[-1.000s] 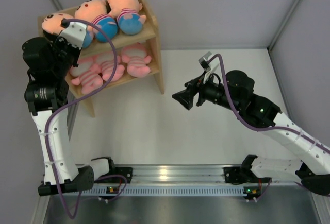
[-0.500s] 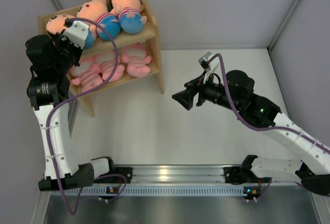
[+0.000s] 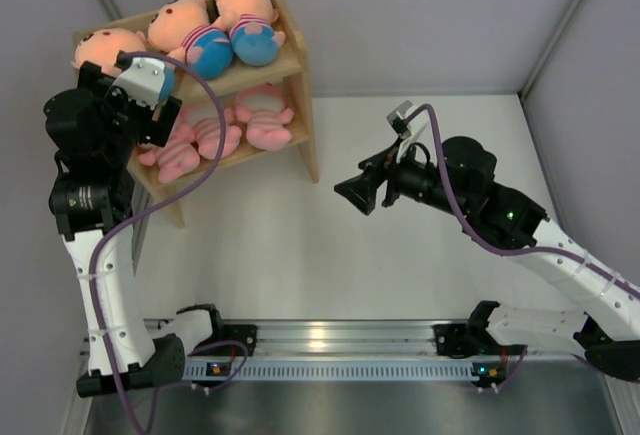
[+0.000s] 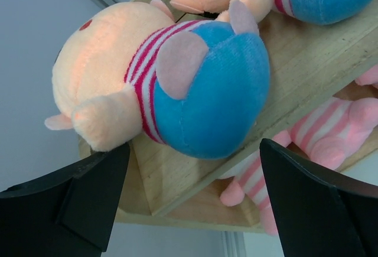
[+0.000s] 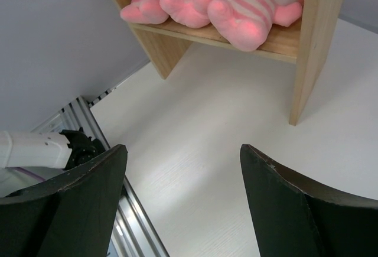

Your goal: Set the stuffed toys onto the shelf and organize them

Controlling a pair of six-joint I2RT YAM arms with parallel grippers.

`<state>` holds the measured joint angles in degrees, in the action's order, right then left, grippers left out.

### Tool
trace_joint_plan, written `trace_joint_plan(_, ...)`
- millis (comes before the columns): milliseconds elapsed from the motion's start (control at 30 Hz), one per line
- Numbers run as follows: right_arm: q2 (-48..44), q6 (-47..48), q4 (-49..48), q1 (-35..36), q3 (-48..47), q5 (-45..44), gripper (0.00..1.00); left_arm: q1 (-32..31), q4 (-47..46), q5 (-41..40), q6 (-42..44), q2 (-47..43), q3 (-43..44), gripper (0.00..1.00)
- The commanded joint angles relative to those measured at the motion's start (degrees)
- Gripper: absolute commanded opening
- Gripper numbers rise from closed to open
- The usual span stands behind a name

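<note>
The light wood shelf [image 3: 296,60] stands at the back left. Three peach dolls lie on its top tier: left [image 3: 103,46], middle [image 3: 186,29], right [image 3: 245,13]. Three pink striped pigs [image 3: 215,131] fill the lower tier. My left gripper [image 3: 130,100] is open just in front of the left doll [image 4: 177,85], with its fingers either side of the blue pants and not touching. The top tier's board [image 4: 171,180] and a pig [image 4: 331,133] show below. My right gripper [image 3: 350,195] hangs open and empty over the table, facing the pigs [image 5: 242,9] and the shelf's side panel [image 5: 313,44].
White tabletop [image 3: 400,255] stretches between the shelf and the arms. A metal rail [image 3: 330,340] with both arm bases runs along the near edge. Grey walls close the cell at left, back and right; the shelf sits close to the left wall.
My left gripper has opened wide and let go of the left doll, which now lies on the top tier. The left wrist has backed off slightly. The right arm has not moved.
</note>
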<state>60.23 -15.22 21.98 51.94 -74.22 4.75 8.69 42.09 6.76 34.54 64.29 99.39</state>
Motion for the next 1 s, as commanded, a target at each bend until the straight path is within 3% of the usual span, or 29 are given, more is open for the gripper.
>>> trace_joint_plan(0, -1.0, -0.9, -1.1, -0.6, -0.4, 0.9, 0.78, 0.5, -1.5, -0.5, -1.2, -2.7, -1.1, 0.99)
trace_joint_plan(333, -0.5, -1.5, -0.4, -0.6, -0.4, 1.0, 0.79, 0.4, 0.7, 1.7, -2.0, -6.2, -1.6, 0.99)
trace_joint_plan(533, 0.9, -1.4, 4.1, -1.2, -0.1, -4.4, 0.83, 0.4, 10.6, 5.1, -5.2, -13.7, -1.4, 0.99)
trace_joint_plan(733, -1.0, -0.9, 6.3, -6.0, 9.4, -13.0, 0.88, 1.2, 22.6, 1.5, -3.0, -30.3, -17.5, 0.99)
trace_joint_plan(933, -6.1, -1.6, 6.0, -15.3, 20.6, -15.2, 0.93, 3.8, 25.7, -4.3, -2.6, -44.6, -43.4, 0.99)
trace_joint_plan(967, -8.1, -2.4, 4.8, -19.6, 24.3, -15.2, 0.96, 5.0, 25.6, -3.4, -3.2, -47.6, -49.5, 0.99)
